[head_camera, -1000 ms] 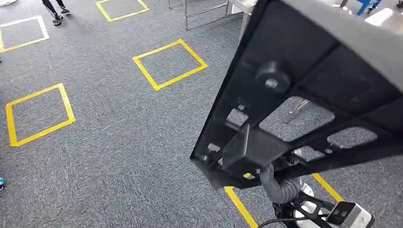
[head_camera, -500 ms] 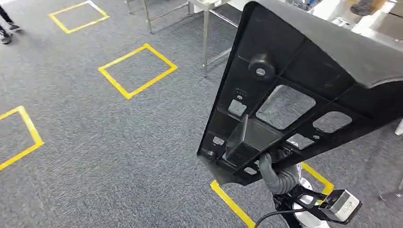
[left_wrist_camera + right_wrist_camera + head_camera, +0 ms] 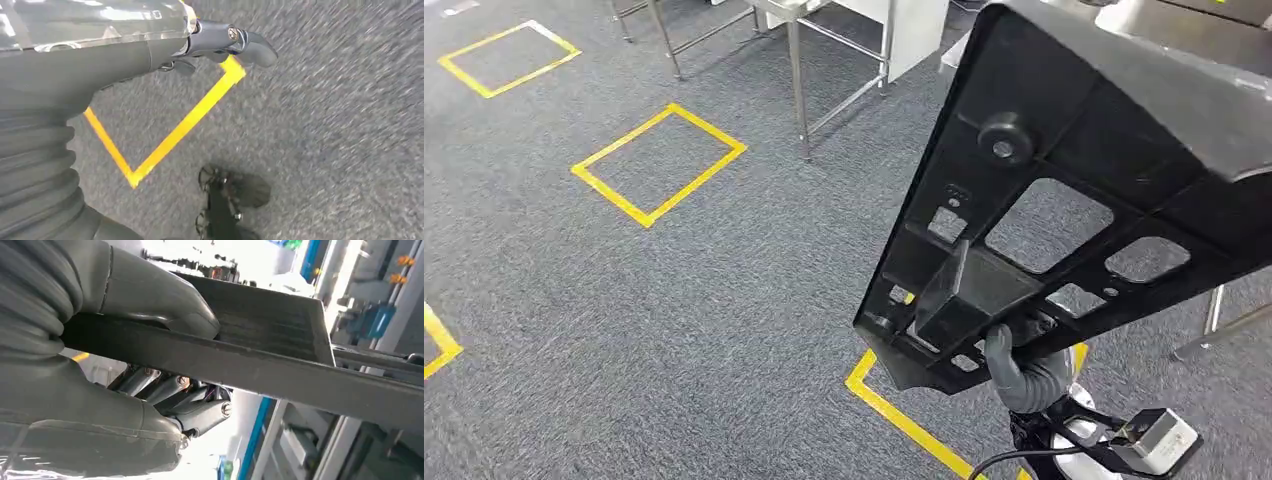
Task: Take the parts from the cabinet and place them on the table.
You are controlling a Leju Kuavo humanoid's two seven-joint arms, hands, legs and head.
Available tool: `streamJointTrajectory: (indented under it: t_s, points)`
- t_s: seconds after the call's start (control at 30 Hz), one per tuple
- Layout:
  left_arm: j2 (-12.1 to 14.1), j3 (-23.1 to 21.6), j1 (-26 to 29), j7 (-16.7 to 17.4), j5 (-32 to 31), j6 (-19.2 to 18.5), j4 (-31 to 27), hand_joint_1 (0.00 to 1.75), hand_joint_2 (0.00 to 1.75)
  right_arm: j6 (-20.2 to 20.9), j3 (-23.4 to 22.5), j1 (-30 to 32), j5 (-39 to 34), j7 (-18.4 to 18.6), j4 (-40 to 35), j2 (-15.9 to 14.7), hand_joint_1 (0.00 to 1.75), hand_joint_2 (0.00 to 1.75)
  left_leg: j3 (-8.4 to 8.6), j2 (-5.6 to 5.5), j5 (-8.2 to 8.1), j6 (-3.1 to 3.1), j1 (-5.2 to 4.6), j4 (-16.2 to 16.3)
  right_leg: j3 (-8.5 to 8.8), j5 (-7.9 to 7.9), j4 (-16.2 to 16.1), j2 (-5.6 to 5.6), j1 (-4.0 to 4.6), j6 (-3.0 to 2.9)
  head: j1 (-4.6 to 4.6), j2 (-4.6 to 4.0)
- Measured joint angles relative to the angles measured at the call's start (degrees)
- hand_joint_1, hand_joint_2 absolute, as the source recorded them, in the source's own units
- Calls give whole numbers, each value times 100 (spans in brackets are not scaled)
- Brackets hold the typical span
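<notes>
No legible text, label, brand or number appears in any view. The black plastic part [image 3: 1064, 190] carries a small embossed mark beside one cut-out, too small to read. The yellow tape squares [image 3: 659, 163] on the carpet bear no lettering.

Workshop floor, grey carpet [image 3: 724, 330], yellow tape squares [image 3: 659, 165], steel-legged tables [image 3: 799, 60]

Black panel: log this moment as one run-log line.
right hand: grips black panel | left hand: holds nothing | floor: grey carpet
</notes>
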Motion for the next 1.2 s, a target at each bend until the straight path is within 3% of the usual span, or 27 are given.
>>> streamJointTrajectory:
  t_s: [0.07,0.1,0.13,0.2,0.23,0.27,0.3,0.37,0.4,0.43,0.5,0.53,0.57,0.6,0.63,0.67,0.73,0.77,0.8,0.87,0.9,0.93,1.07,1.1,1.13,1.17,1.2]
  points:
    - [87,11,-25,2,40,0,-4,0,175,9,-37,43,0,2,-11,-2,175,175,46,115,-13,-72,-4,-24,-1,26,-42,132,-15,-74,2,0]
    - [125,20,-42,7,46,0,-4,0,175,19,-46,66,-2,0,-24,-2,175,175,22,-93,-86,-109,39,51,29,54,-78,179,-48,-110,-9,0]
    - [140,33,-40,9,53,-4,-4,0,175,35,-46,54,-7,2,-33,0,175,175,-85,-374,-274,-122,43,312,31,62,-87,223,-58,-155,-26,0]
    - [168,46,-14,11,57,-11,-4,0,175,72,-46,61,-31,2,-31,7,175,175,-517,-536,-735,-150,47,1242,28,64,-86,352,-51,-178,-40,0]
    - [177,48,11,11,59,-20,-4,0,175,96,-46,69,-37,2,-24,7,175,175,-741,-542,-888,-161,47,1687,26,66,-83,431,-41,-186,-40,0]
    - [179,48,23,9,61,-30,-4,0,175,107,-46,83,-52,2,-20,7,175,175,-861,-542,-892,-162,47,1896,31,66,-81,506,-34,-186,-37,0]
    - [177,50,30,-4,75,-46,-4,0,175,120,-46,91,-74,2,-20,7,175,175,-843,-546,-750,-149,47,1804,41,66,-80,576,-32,-185,-37,0]
    - [173,50,27,-52,77,-83,-4,0,175,207,-52,83,-114,2,-20,7,175,175,-439,-609,-169,-105,47,879,69,61,-71,736,-30,-177,-37,0]
    - [175,50,28,-70,83,-101,-4,0,175,236,-55,78,-122,2,-20,9,175,175,-208,-808,83,-76,49,348,70,55,-63,803,-36,-166,-40,0]
    - [175,53,28,-85,92,-109,-4,0,175,269,-55,62,-129,2,-11,9,175,175,-124,-1143,71,-24,66,112,42,48,-32,856,-18,-137,-33,0]
    - [166,64,29,-92,109,-116,-4,0,175,321,-55,28,-136,4,11,20,175,175,-107,-1050,43,-11,48,30,-39,76,-15,991,-56,-55,-40,0]
    - [162,66,21,-90,109,-116,-4,0,175,334,-55,27,-136,2,22,24,175,175,-110,-994,44,26,30,42,-54,95,-33,1062,-86,-10,-44,0]
    - [155,66,10,-90,107,-111,-4,0,175,334,-55,18,-133,4,28,26,175,175,-88,-924,72,70,65,0,-65,111,-44,1138,-51,39,-33,0]
    - [129,66,-11,-94,107,-107,-4,0,175,334,-55,9,-127,2,44,26,175,175,-65,-824,111,118,96,-61,-73,73,5,949,-60,43,-44,0]
    - [129,66,-16,-103,107,-103,-4,0,175,334,-55,-32,-125,2,55,28,175,175,-49,-769,122,157,90,-87,-152,-59,167,590,-32,45,6,0]
    - [129,66,-11,-105,107,-103,-4,0,175,334,-53,-71,-116,2,72,31,175,175,-51,-687,123,168,84,-88,-342,-287,543,414,-41,67,31,0]
    - [122,66,17,-103,90,-107,-4,0,175,315,-39,-74,-118,2,87,52,175,175,-52,-532,110,184,74,-85,-799,-694,1493,332,-80,119,33,0]
    - [118,66,23,-105,83,-109,-4,0,175,310,-37,-72,-118,4,103,52,175,175,-52,-449,100,180,74,-81,-973,-760,1831,327,-100,145,30,0]
    - [114,66,21,-105,57,-113,-4,0,175,304,-33,-67,-116,4,114,52,175,175,-46,-377,92,171,75,-78,-974,-668,1814,317,-116,162,35,0]
    - [94,66,9,-105,33,-125,-4,0,175,293,-33,-66,-96,4,116,50,175,175,-18,-251,58,140,75,-64,-567,-214,1022,258,-138,166,33,0]
    - [89,66,4,-105,26,-131,-4,0,175,288,-33,-66,-87,4,114,52,175,175,8,-195,30,116,75,-53,-244,33,429,142,-133,146,35,0]
    - [90,66,4,-107,20,-138,-4,0,175,286,-33,-69,-85,2,114,52,175,175,31,-156,5,79,57,-47,-20,85,3,-166,-99,117,37,0]
    - [83,64,-15,-112,-9,-142,-4,0,175,258,-28,-43,-61,2,101,50,175,175,84,55,-47,-57,27,-53,-60,62,-12,61,-14,0,19,0]
    - [83,57,-29,-111,-13,-155,-4,0,175,230,-26,-31,-46,2,96,52,175,175,104,55,-85,-102,42,-42,-20,100,-75,134,-73,-57,11,0]
    - [81,55,-46,-114,-17,-166,-4,0,175,203,-24,-18,-33,-2,85,66,175,175,76,-228,-185,-124,66,76,-3,112,-103,173,-83,-79,-9,0]
    - [74,53,-46,-111,-28,-177,-4,0,175,190,-22,-27,-17,2,85,74,175,175,-33,-398,-353,-128,80,335,-3,113,-101,208,-85,-117,-20,0]
    - [74,53,-35,-107,-30,-184,-4,0,175,177,-20,-23,-2,0,85,96,175,175,-260,-495,-609,-138,84,825,-7,114,-101,279,-83,-133,-29,0]
